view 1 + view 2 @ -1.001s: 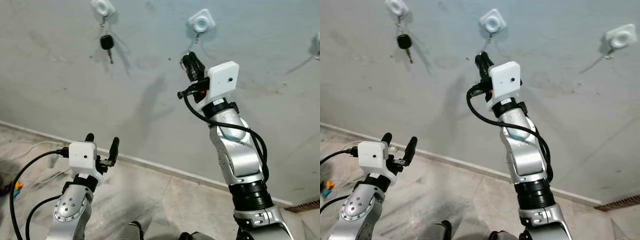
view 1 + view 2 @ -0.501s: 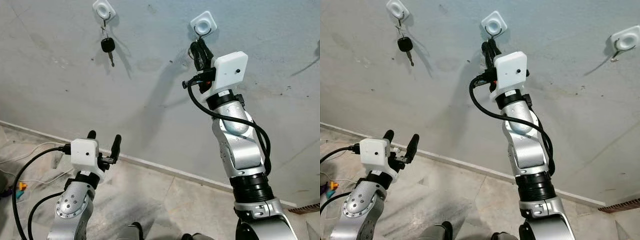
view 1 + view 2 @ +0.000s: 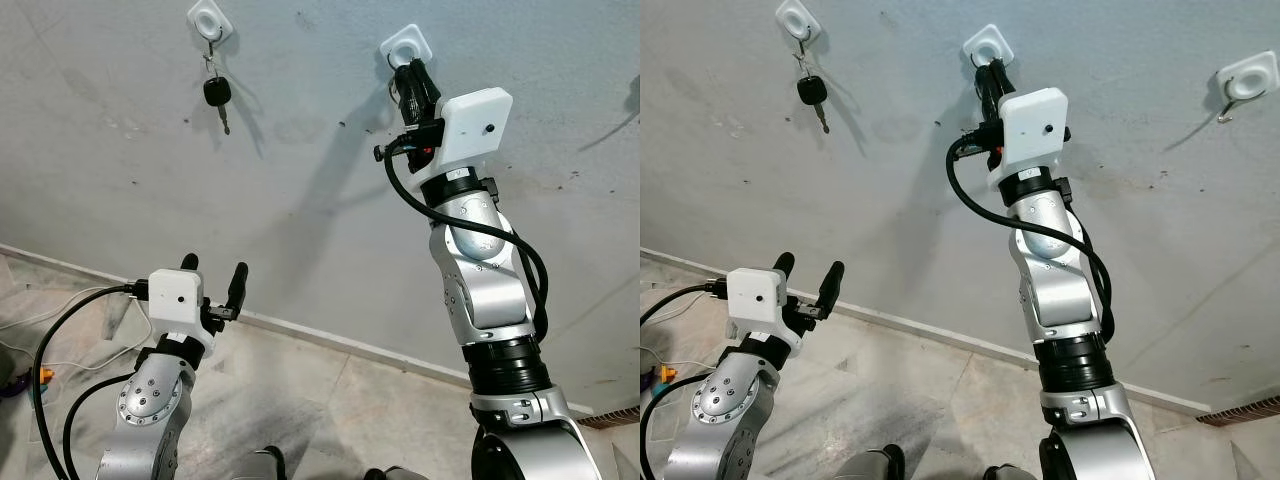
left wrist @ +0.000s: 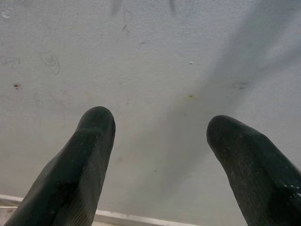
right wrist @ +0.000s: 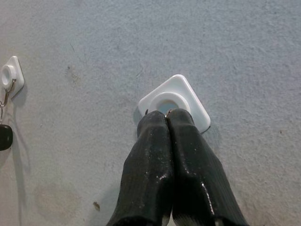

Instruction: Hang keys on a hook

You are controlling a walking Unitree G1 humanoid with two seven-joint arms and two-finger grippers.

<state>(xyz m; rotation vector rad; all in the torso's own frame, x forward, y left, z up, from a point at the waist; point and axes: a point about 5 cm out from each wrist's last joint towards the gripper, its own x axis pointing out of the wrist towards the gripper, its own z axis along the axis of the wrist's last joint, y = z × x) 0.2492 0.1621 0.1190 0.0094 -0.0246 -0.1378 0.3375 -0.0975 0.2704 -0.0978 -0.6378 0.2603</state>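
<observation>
A white middle hook point(image 3: 405, 42) is stuck high on the grey wall. My right gripper point(image 3: 410, 72) is raised to it, fingers pressed shut, tips touching the hook's lower edge point(image 5: 174, 101). A thin metal ring point(image 3: 975, 64) peeks out at the fingertips point(image 5: 155, 123); the rest of the keys is hidden between them. My left gripper point(image 3: 213, 272) is held low in front of the wall, open with nothing between its fingers point(image 4: 91, 136).
Another white hook point(image 3: 208, 17) up at the left carries a black car key point(image 3: 214, 92). A third hook point(image 3: 1250, 75) is up at the right. A skirting board point(image 3: 330, 340) meets the tiled floor, with cables point(image 3: 60, 310) lying at the left.
My right gripper has risen along the wall from below the middle hook until its tips touch it. The left arm has shifted slightly to the right.
</observation>
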